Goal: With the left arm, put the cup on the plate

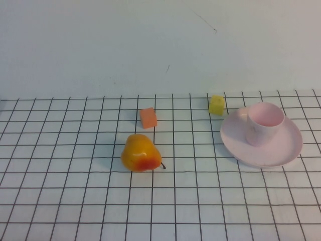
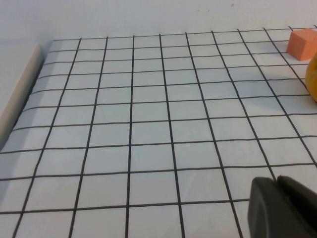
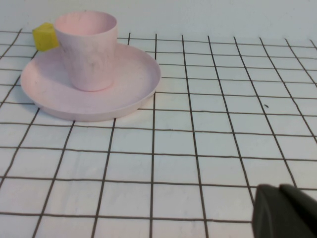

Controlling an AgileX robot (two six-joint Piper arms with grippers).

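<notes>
A pear [image 1: 141, 153] lies on the gridded table [image 1: 75, 201], near an orange cube [image 1: 148, 118] and a yellow cube [image 1: 216, 105].

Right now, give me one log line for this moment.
cup: upright on plate | left gripper: parked, away from cup | right gripper: parked, off plate

soft even light, faint shadows (slight blur throughout)

A white table [image 1: 60, 201] ruled with a black grid meets a plain pale wall [image 1: 100, 45] under soft, even light.
</notes>
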